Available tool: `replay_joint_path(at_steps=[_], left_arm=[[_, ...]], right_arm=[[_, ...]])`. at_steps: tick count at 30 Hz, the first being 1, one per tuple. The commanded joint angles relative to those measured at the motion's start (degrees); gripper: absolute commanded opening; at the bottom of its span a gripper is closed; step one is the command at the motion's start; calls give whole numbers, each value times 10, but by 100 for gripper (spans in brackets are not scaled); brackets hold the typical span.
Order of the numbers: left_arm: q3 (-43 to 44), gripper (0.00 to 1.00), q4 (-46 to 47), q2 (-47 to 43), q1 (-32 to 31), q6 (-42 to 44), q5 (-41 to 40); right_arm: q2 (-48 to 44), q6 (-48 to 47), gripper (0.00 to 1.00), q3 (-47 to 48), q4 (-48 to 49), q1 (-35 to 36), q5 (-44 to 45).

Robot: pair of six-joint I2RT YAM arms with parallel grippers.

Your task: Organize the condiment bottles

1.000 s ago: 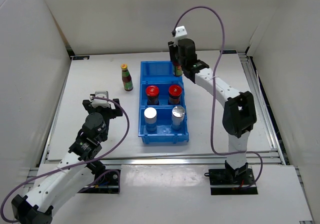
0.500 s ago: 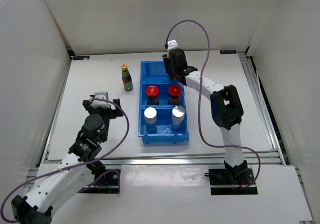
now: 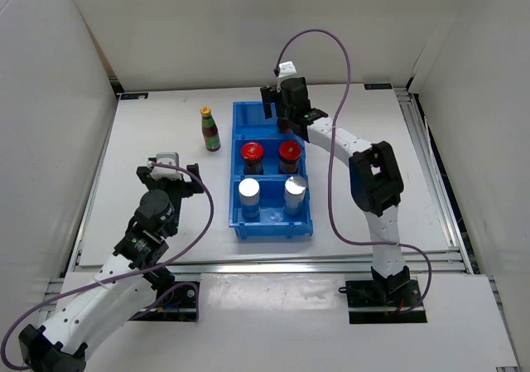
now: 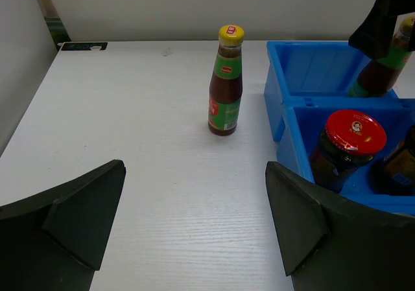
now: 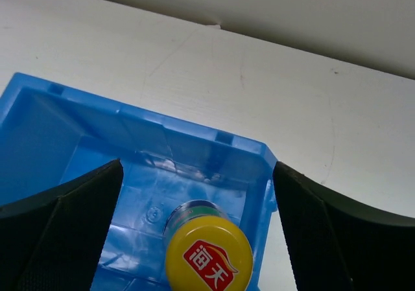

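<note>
One slim yellow-capped bottle (image 5: 209, 255) stands in the far compartment of the blue bin (image 3: 238, 161), on its right side. My right gripper (image 5: 198, 168) hangs open just above it, one finger on each side of the cap and neither touching it. The other yellow-capped bottle (image 3: 210, 128) stands on the table left of the bin. Two red-lidded jars (image 3: 252, 152) (image 3: 289, 151) fill the middle compartment, and two silver-topped bottles (image 3: 249, 191) (image 3: 296, 187) fill the near one. My left gripper (image 4: 194, 168) is open and empty, well above the table, facing the loose bottle (image 4: 226, 80).
White walls enclose the table on three sides. The left half of the bin's far compartment (image 5: 58, 135) holds nothing. The right arm (image 3: 364, 152) arches over the table right of the bin. A purple cable (image 3: 319, 36) loops above the right wrist.
The right gripper lowered the yellow-capped bottle into the bin's far compartment, then opened and let it go. The left arm has not moved.
</note>
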Motion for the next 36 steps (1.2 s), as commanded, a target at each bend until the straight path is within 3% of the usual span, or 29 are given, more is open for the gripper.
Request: replay_joint_path(at_steps=[1,10,15,18,20,23,24,25,26,28,31,32,34,36], left_arm=[[-5,100,7,-4,-2,0,8],[-5,100,7,2,-2,6,-4],[-5,100,0,19,-2,6,-36],[1,100,-14,38,-2,13,-47],[18,100,-21,52,-2,18,-55],[70,100,-55,95,-2,18,-55],[87,100,-77,108,-2,12,-55],[104,100,-88,135,-2,-5,-47],[143,100,-100,149,6,-12,-37],[182,100,-122,192,22,-30,-14],[233,100,-101,253,58,-47,76],[257,100,-85,272,67,-52,96],[283,100,-76,310,84,-67,132],[300,100,-45,367,117,-82,187]], right_arm=[[-44,-5,100,19,39,2,7],[-77,-53,100,111,19,2,64],[-235,-76,100,0,75,7,106],[-332,-52,100,-81,17,13,226],[-415,-24,100,-137,-16,6,239],[-526,86,100,-230,-146,-7,271],[-552,180,100,-251,-238,-7,282],[-605,227,98,-273,-281,-12,283],[-633,266,84,-330,-313,-12,283],[-729,341,72,-407,-329,-12,237],[-834,430,67,-531,-350,-12,203],[-851,453,63,-547,-367,-12,197],[-877,503,42,-574,-396,-7,175],[-877,522,33,-587,-396,-7,160]])
